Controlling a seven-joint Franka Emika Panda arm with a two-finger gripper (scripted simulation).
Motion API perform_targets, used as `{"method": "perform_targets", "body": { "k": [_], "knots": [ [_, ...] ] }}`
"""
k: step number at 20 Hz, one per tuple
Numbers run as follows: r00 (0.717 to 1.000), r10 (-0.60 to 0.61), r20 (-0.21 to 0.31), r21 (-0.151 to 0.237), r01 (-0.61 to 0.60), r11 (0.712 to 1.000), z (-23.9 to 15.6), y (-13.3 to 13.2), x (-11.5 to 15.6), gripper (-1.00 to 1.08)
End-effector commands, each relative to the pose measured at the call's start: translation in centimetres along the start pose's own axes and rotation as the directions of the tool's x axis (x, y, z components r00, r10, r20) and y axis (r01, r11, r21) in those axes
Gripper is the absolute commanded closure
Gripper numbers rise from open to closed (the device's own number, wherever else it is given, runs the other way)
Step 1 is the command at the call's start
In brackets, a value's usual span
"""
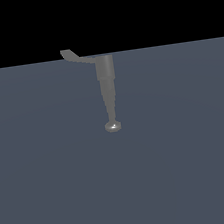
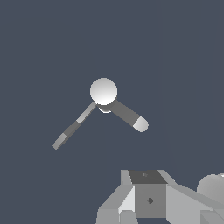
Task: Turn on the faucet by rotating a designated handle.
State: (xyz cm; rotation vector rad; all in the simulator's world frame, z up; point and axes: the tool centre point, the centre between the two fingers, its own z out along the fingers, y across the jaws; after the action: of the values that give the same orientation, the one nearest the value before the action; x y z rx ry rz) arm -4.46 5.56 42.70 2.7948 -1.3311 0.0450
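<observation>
The grey and white robot gripper [image 2: 131, 214] is seen only in part in the wrist view, so it cannot be told if it is open or closed. Well apart from it, the small dull grey metal faucet [image 1: 108, 89] stands on the flat blue-grey floor [image 1: 190, 148]. Its thin flat grey curved handle [image 1: 76, 57] looks hard, light and smooth, and is best pushed near the upturned tip.

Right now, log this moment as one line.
faucet: upright | handle: untouched | gripper: above faucet, apart, jaw state unclear
</observation>
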Motion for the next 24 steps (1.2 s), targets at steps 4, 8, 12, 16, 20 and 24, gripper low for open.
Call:
{"method": "perform_targets", "body": {
  "k": [4,8,12,16,20,24],
  "knots": [
    [0.992,0.124,0.004,0.002,-0.124,0.992,1.9,-2.7,0.8,1.08],
    [0.977,0.212,0.008,0.003,-0.212,0.977,3.4,-4.5,1.4,1.08],
    [0.954,0.299,0.014,0.004,-0.299,0.954,5.1,-6.4,1.8,1.08],
    [0.923,0.384,0.022,0.004,-0.384,0.923,6.8,-8.1,2.3,1.08],
    [0.885,0.464,0.031,0.003,-0.464,0.886,8.6,-9.8,2.6,1.08],
    [0.848,0.528,0.040,0.000,-0.529,0.849,10.1,-11.2,2.8,1.08]
  ]
}}
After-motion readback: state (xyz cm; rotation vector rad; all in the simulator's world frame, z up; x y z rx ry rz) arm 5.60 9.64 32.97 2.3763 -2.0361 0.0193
